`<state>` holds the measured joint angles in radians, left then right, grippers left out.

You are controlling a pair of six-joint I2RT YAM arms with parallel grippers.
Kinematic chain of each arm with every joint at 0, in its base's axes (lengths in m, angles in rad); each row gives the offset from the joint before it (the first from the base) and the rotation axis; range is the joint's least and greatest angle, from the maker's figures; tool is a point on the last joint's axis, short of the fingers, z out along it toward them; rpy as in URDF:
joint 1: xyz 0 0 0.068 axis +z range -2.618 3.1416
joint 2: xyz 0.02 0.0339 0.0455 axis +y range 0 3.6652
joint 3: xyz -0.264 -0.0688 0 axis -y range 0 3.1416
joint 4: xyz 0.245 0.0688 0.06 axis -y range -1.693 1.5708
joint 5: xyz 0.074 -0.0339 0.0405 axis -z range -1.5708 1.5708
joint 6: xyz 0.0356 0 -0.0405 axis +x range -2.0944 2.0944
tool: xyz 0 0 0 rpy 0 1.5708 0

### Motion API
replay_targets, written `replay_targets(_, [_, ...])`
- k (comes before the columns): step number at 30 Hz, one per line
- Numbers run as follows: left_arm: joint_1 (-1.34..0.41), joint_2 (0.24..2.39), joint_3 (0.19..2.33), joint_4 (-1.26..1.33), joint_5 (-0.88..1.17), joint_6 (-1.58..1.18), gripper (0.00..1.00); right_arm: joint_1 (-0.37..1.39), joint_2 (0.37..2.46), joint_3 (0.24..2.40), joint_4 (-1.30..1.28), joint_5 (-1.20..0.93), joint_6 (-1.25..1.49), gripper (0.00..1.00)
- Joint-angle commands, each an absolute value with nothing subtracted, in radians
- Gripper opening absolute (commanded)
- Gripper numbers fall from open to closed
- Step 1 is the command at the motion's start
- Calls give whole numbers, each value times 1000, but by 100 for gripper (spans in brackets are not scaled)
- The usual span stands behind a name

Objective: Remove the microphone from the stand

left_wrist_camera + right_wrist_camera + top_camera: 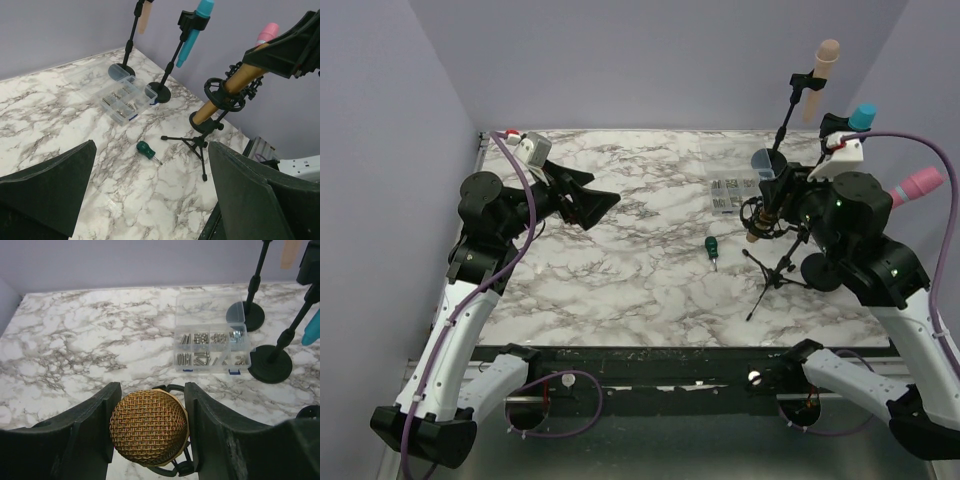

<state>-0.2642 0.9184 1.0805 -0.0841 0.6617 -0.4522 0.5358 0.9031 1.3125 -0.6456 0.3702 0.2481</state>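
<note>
Gold mic (226,91) sits in the black ring mount atop the tripod stand (198,141), long axis tilted on a steep diagonal. In the left wrist view its plain tail end points down-left toward the stand's hub; its mesh head points up-right, away from the stand & into the right gripper (152,390).

In the right wrist view that mesh head fills the gap between the 2 black fingers (95,425), w/ each finger pressed against a side of it, so the R gripper is clamped on the head at about half spread. The mic body below is hidden behind the head in that view; part of the ring mount peeks out underneath.

R arm is folded over the stand, elbow raised on the stand's right side, wrist angled down & inward so the fingers reach the mic from above-right.

Left gripper (595,205) hangs well to the left of the stand, nothing between its fingers, spread fully wide, aimed across the marble table (620,270) toward the stand. L arm is bent, elbow up, forearm roughly level.

Green screwdriver (711,247) lies flat just left of the stand's legs. Clear parts box (732,192) sits beyond the stand, slightly left. 2 round-base stands stand behind it, 1 w/ a tan mic (825,65), 1 w/ a blue mic (192,35). Pink mic (915,185) shows to the stand's right, behind the R arm.
</note>
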Motion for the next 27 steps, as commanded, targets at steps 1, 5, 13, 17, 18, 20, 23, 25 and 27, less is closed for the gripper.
replay_targets(1, [-271, 925, 1084, -94, 634, -431, 98, 540, 927, 1445, -670, 392, 191, 37])
replay_targets(5, [-272, 927, 1085, -97, 631, -430, 99, 540, 940, 1564, -689, 403, 166, 28])
replay_targets(13, [-274, 937, 1085, -100, 626, -431, 99, 540, 956, 1758, -698, 381, 158, 12])
replay_targets(17, [-276, 939, 1085, -100, 624, -431, 99, 540, 966, 1817, -688, 361, 168, 9])
replay_targets(18, [-276, 938, 1085, -101, 625, -431, 99, 540, 967, 1827, -682, 353, 173, 8])
replay_targets(20, [-278, 939, 1085, -101, 624, -430, 99, 540, 971, 1835, -666, 334, 190, 5])
replay_targets(23, [-279, 939, 1085, -104, 623, -427, 98, 540, 977, 1818, -632, 273, 231, 1])
replay_targets(25, [-281, 941, 1086, -109, 617, -422, 99, 540, 987, 1789, -610, 216, 272, 1])
replay_targets(27, [-284, 942, 1086, -114, 607, -412, 99, 539, 1002, 1747, -585, 151, 314, 1])
